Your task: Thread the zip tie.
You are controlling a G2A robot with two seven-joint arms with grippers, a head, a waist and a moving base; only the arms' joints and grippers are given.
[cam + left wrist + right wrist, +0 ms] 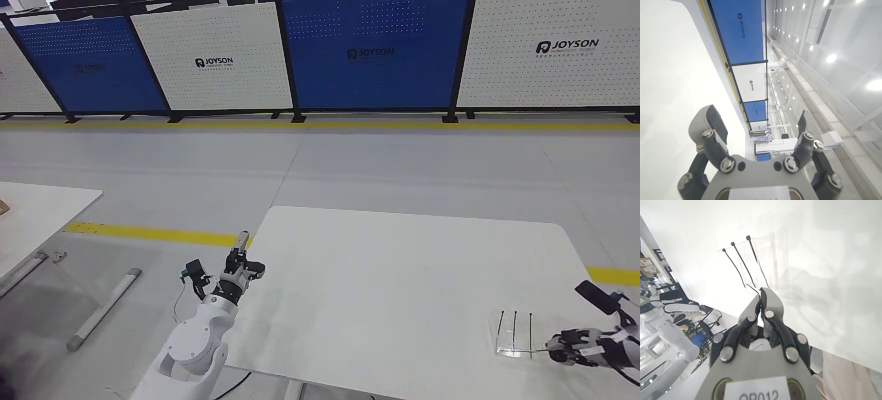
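At the clear plastic stand [512, 350]: right gripper [553, 347] pinches a tie's tail

From above, three thin black zip ties [515, 325] sit in the stand, heads pointing away from the right gripper, which is just beside it near an edge of the white table [400, 290]. The left gripper [247, 252] hangs well apart from the stand, at the opposite table edge. Its wrist view shows its jaws spread wide, holding nothing. The right wrist view shows the right gripper's fingers pressed together on a thin black tail end beside the stand; which tie it belongs to I cannot tell.
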